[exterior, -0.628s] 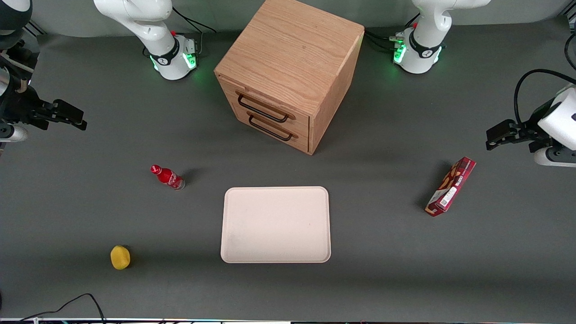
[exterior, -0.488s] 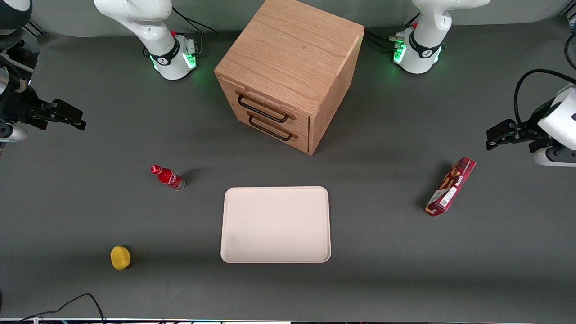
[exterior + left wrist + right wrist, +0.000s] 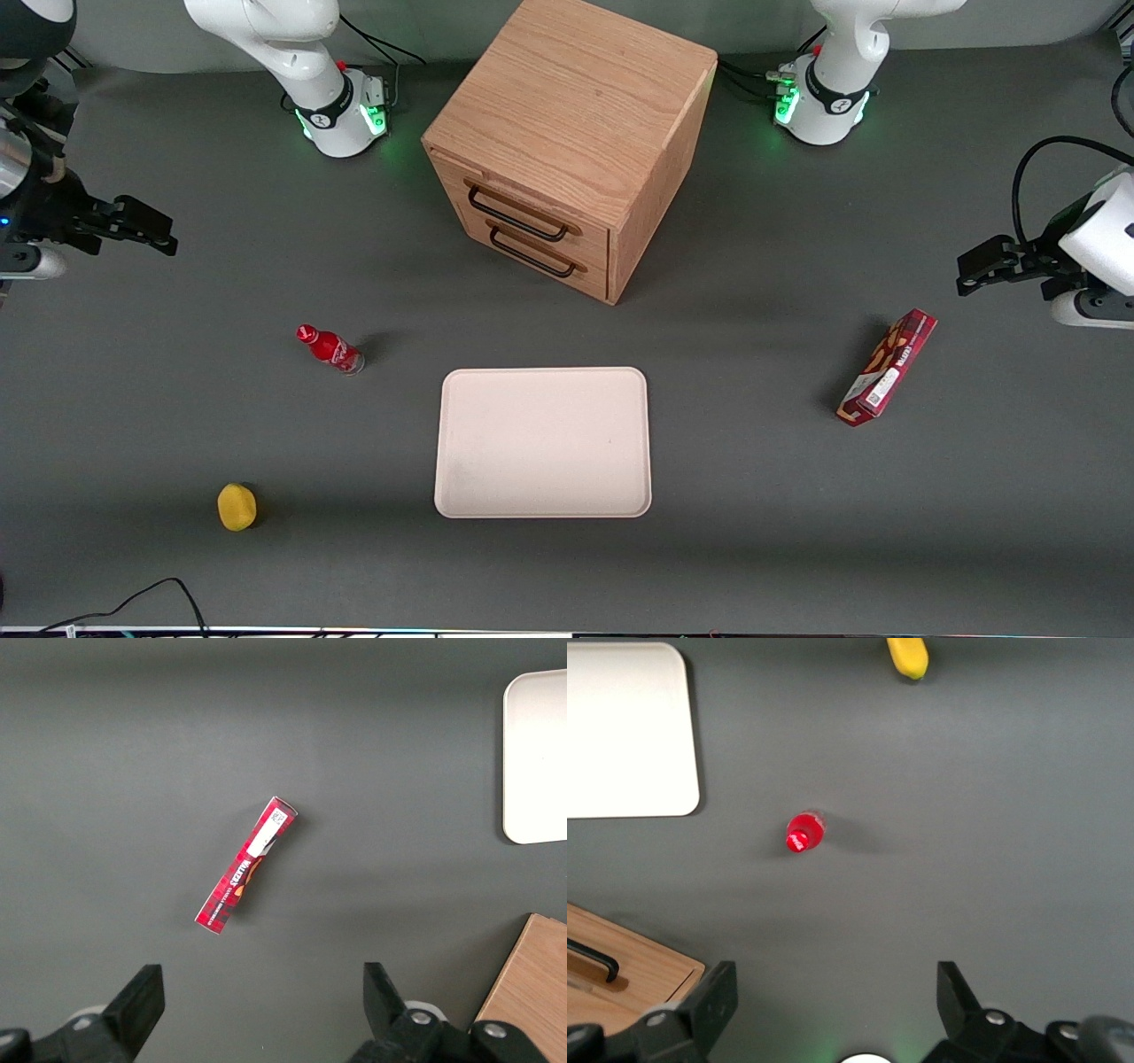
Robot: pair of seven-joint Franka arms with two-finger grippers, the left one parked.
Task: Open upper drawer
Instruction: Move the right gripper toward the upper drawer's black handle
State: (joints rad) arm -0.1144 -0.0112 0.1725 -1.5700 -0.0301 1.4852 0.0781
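The oak cube cabinet [image 3: 576, 106] stands at the middle of the table, farther from the front camera than the tray. Its upper drawer [image 3: 532, 197] is shut, with its black bar handle [image 3: 518, 215] just above the lower drawer's handle [image 3: 536, 255]. My gripper [image 3: 155, 230] is open and empty, hovering far off toward the working arm's end of the table, well apart from the cabinet. In the right wrist view the gripper [image 3: 835, 983] is wide open over bare table, with a cabinet corner [image 3: 638, 970] and one black handle end [image 3: 598, 961] beside it.
A red bottle [image 3: 330, 348] [image 3: 804, 833] stands between my gripper and the cream tray [image 3: 542, 441] [image 3: 629, 726]. A yellow object [image 3: 236, 506] [image 3: 908, 656] lies nearer the front camera. A red box [image 3: 889, 366] [image 3: 246, 865] lies toward the parked arm's end.
My gripper has stayed about where it was. Nothing has moved.
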